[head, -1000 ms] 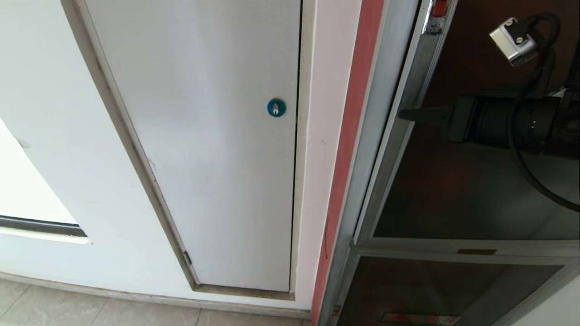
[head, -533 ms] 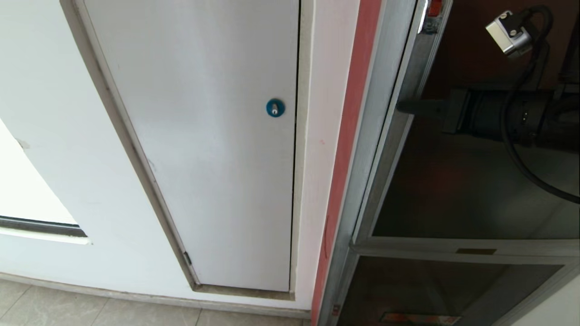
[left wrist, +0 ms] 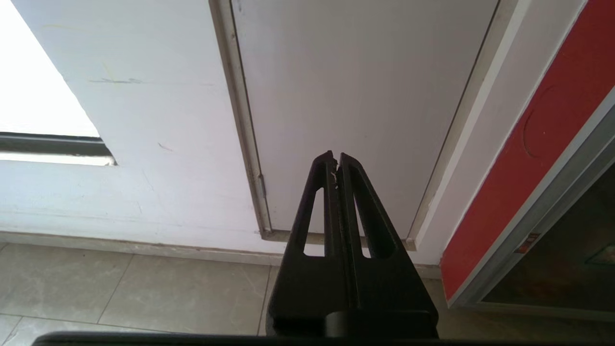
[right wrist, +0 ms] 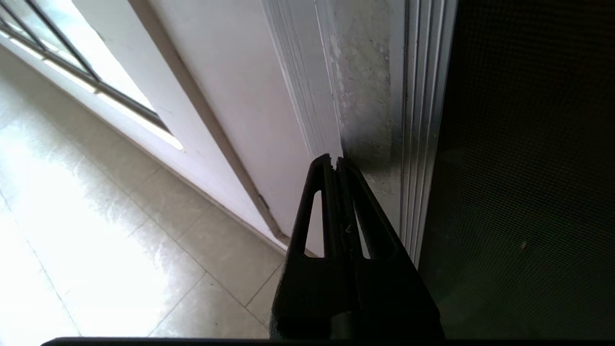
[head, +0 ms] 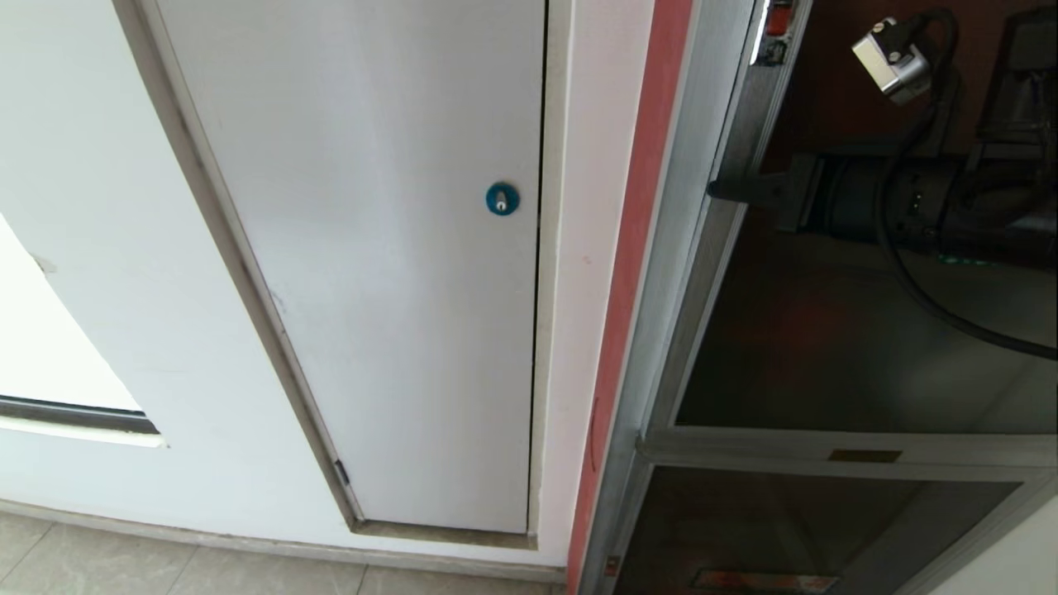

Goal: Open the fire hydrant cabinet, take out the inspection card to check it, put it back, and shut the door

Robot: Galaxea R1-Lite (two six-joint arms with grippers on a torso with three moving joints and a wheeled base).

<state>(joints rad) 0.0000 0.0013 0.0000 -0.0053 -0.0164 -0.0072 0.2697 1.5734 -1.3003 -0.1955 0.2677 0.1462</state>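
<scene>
The fire hydrant cabinet (head: 661, 273) stands at the right, a silver frame beside a red strip. Its door (head: 826, 347) is a dark tinted glass pane, and a small brass plate (head: 864, 455) sits on the crossbar below. My right gripper (head: 717, 189) reaches in from the right across the glass, shut and holding nothing. Its tip is at the door's left frame edge. In the right wrist view the right gripper (right wrist: 335, 161) points at the silver frame (right wrist: 370, 96) beside the dark glass (right wrist: 528, 168). The inspection card is hidden. My left gripper (left wrist: 335, 156) is shut and parked low.
A plain white panel (head: 372, 248) with a blue round lock (head: 502, 198) fills the wall left of the cabinet. Pale floor tiles (left wrist: 120, 288) run along the wall's foot. A window ledge (head: 74, 413) shows at the far left.
My right arm has moved left and slightly up across the glass. The door's left frame edge has shifted a little left with it. The left arm has not moved.
</scene>
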